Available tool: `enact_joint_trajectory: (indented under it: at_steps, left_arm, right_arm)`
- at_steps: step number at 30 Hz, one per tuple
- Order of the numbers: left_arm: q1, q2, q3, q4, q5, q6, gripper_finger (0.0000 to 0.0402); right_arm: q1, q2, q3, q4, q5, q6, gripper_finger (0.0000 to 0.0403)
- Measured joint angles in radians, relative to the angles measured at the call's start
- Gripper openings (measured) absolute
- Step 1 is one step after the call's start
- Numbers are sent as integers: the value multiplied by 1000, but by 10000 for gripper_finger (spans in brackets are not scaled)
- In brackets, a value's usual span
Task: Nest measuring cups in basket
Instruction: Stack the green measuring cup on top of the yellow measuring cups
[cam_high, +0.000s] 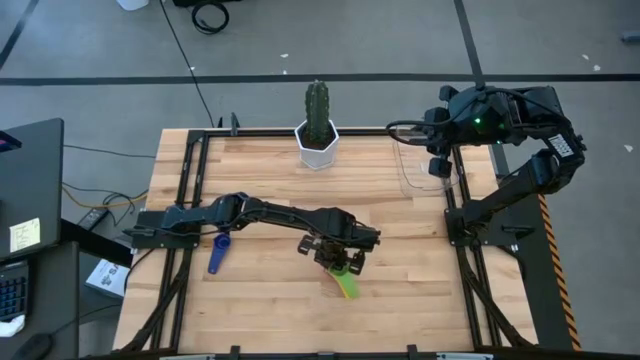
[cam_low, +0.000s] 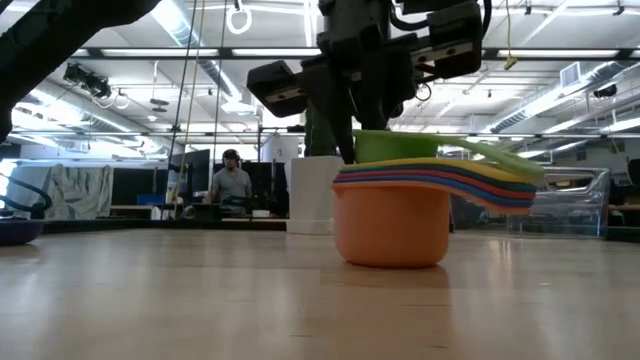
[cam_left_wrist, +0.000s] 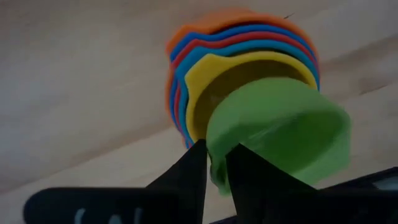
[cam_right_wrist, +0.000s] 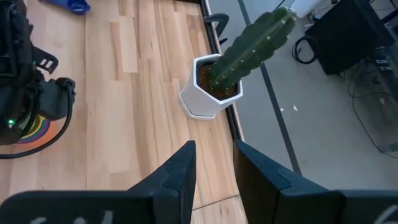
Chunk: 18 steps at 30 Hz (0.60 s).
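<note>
The left gripper (cam_high: 338, 255) hangs over the middle of the wooden counter (cam_high: 260, 300), toward its near edge, with its fingers (cam_left_wrist: 186, 180) pinching the rim of a green cup (cam_left_wrist: 280, 134). That cup sits tilted in the mouth of a stack of measuring cups (cam_low: 400, 215) standing on the counter. From the low view the stack reads as an orange cup (cam_low: 392, 232) at the bottom with thin coloured rims layered above it: blue, red, light blue and yellow, then the green one on top, its flat handle (cam_low: 500, 157) jutting out past the others. The handles fan out to one side like a shelf.

Another blue cup (cam_high: 220, 248) lies on its own on the counter, well apart from the stack, under the left arm.

The basket (cam_high: 425, 168), clear and hard to make out, rests at the far right corner of the counter. The right gripper (cam_high: 440, 160) hovers there above it, its fingers (cam_right_wrist: 180, 171) slightly spread and holding nothing. A white pot with a cactus (cam_high: 317, 130) stands at the far edge.
</note>
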<state>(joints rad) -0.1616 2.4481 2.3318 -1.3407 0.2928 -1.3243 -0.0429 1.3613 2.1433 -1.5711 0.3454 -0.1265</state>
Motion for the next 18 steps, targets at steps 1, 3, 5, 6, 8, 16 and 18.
enact_joint_trajectory:
  at_steps: [1, 3, 5, 6, 8, 16, 18]
  left_arm:
    - [0, 0, 0, -4, 0, 1, 66]
    - [0, -1, 0, -21, 8, 2, 66]
    - [1, -5, 0, -52, 27, 7, 66]
    - [1, -6, 0, -62, 27, 10, 66]
    - [1, -7, 0, -83, 29, 13, 66]
    - [1, -7, 0, -53, 27, 58, 66]
    - [1, -7, 0, -32, 22, 82, 66]
  right_arm:
    - [0, 0, 0, 0, 0, 0, 111]
    - [0, 0, 0, 0, 1, 0, 111]
    - [0, 0, 0, 0, 1, -2, 111]
    - [0, 0, 0, 0, 1, -4, 111]
    - [0, 0, 0, 0, 0, -5, 111]
    - [0, 0, 0, 0, 1, -8, 111]
    - [0, 0, 0, 0, 1, -8, 111]
